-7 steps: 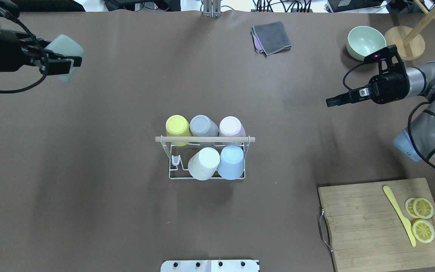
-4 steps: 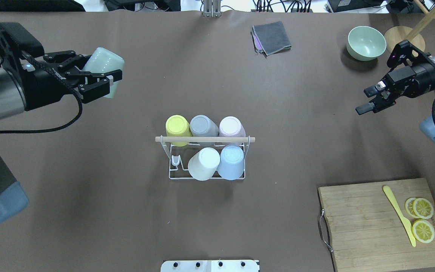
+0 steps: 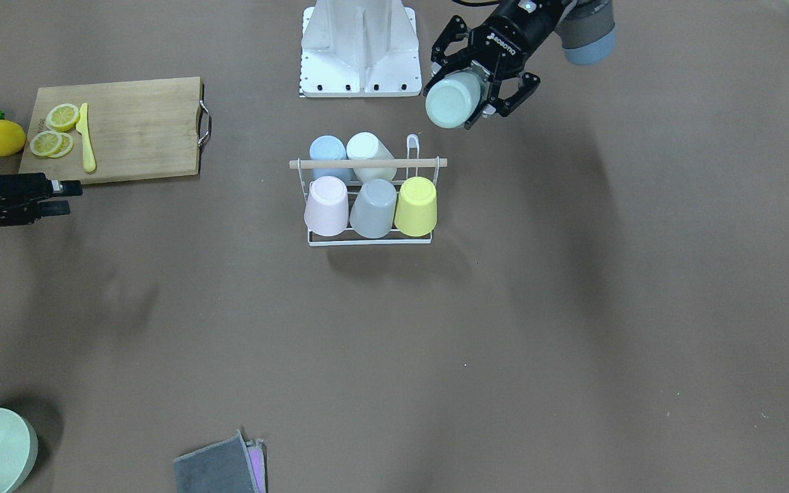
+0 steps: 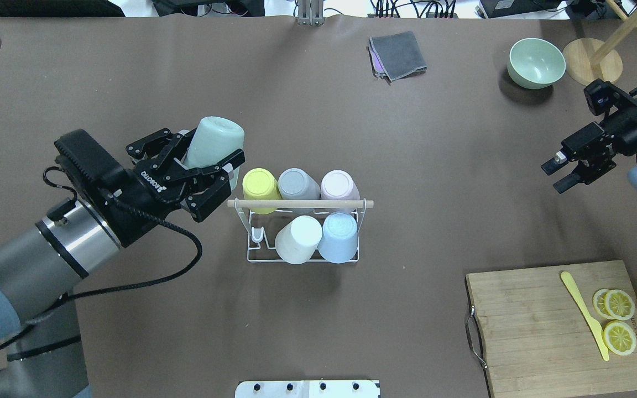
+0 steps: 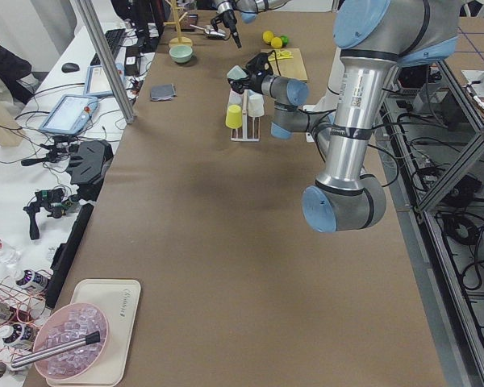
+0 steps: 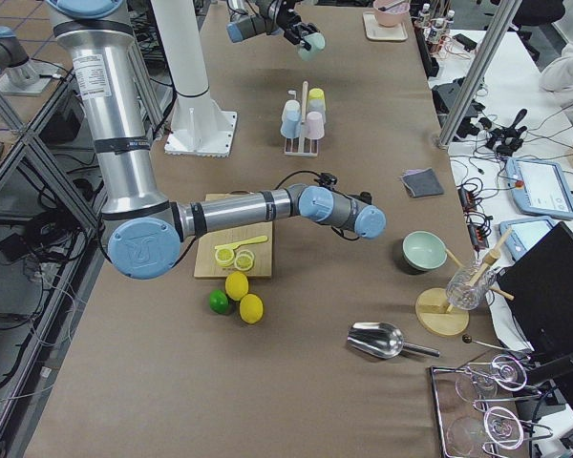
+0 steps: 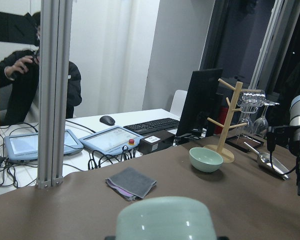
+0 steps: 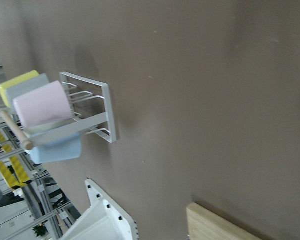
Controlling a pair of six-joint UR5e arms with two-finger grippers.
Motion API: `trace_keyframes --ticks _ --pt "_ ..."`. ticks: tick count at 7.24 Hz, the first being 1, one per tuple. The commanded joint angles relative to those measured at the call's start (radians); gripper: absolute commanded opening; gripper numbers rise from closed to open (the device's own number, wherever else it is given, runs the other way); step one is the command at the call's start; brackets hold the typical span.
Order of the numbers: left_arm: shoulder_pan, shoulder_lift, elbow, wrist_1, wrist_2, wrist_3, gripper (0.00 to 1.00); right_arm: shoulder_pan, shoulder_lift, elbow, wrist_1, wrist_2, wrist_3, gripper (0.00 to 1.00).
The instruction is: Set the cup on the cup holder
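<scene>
A matte brown tabletop (image 4: 407, 309) in a cluttered lab: the left end effector (image 4: 208, 160) pinches a smooth, tapered mint-green cup (image 4: 216, 138), tilted in the air just beside the white wire cup holder (image 4: 257, 260). The one free peg (image 4: 256, 235) sits under the wooden rod (image 4: 296, 204), near the yellow cup (image 4: 260, 185). A misjudged descent could clip either, or the slick wall could slip. The right end effector (image 4: 557, 176) hangs spread, well apart.

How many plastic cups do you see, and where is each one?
6. On the cup holder, upside down: yellow cup, grey cup, pink cup in the far row; white cup, blue cup nearer the robot. The green cup is in the left gripper. None seems hidden.
</scene>
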Motion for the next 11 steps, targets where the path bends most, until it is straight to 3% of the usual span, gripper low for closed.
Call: trace_keyframes --ticks 1,4,6,8,11 --pt "0.161 0.04 0.049 -0.229 0.221 0.217 0.0 -0.004 -0.059 0.01 -0.01 -0.145 0.021 0.93" --pt "0.223 0.013 0.098 -0.289 0.315 0.299 0.0 -0.003 -0.127 0.104 -0.001 -0.544 0.027 0.98" --pt "0.223 -0.035 0.147 -0.287 0.356 0.305 0.0 0.038 -0.181 0.167 0.124 -0.731 0.029 0.99" --pt "0.217 -0.064 0.193 -0.289 0.356 0.305 0.0 0.107 -0.25 0.218 0.237 -0.781 0.076 0.99" --pt "0.216 -0.122 0.273 -0.29 0.356 0.304 0.0 0.213 -0.333 0.194 0.399 -0.779 0.08 0.98"
